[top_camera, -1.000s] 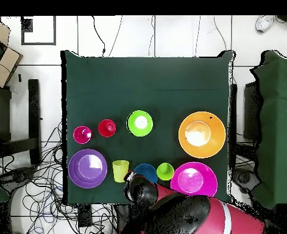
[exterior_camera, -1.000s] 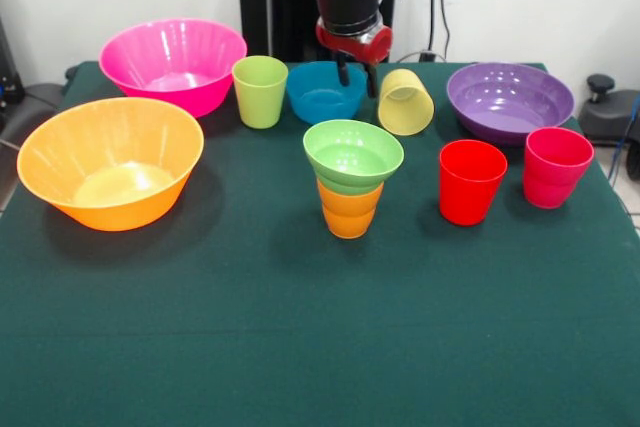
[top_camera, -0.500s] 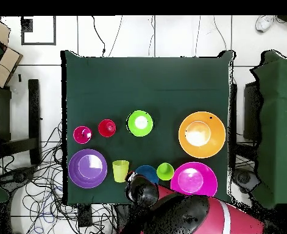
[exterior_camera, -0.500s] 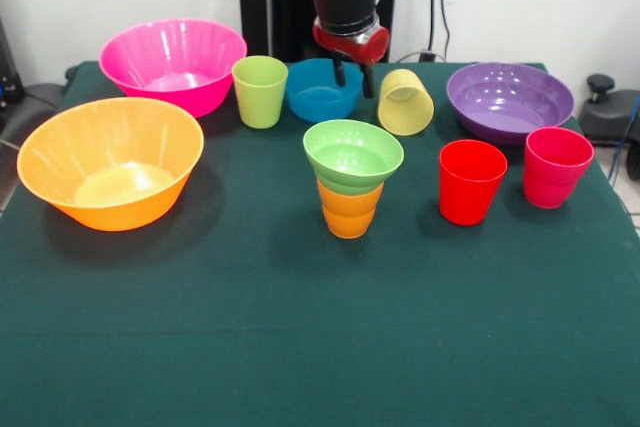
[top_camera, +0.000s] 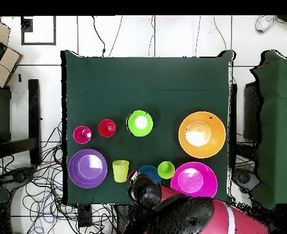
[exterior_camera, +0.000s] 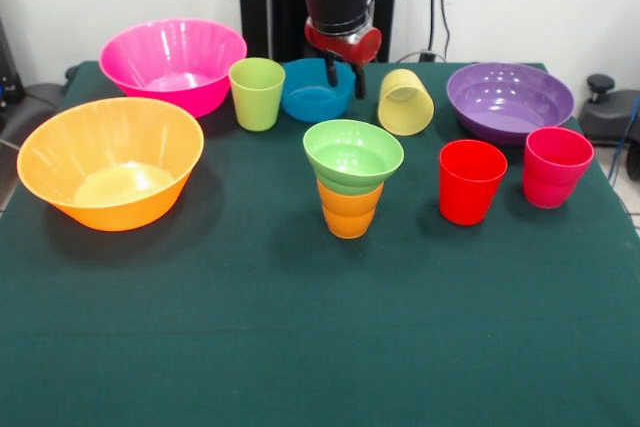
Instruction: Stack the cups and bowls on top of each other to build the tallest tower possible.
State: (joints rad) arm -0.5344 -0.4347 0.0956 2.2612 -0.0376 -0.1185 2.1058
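the gripper [exterior_camera: 344,82] has its fingers straddling the small blue bowl's [exterior_camera: 312,97] right rim, whether clenched i cannot tell; thin, light, slick plastic, the rim's the spot

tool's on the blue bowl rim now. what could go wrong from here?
1. The tool straddles the blue bowl at its rim only; it may tip or slip when lifted.
2. The lime cup sits tight beside the bowl and could get knocked.
3. The green bowl perches on the orange cup; placement may topple it.
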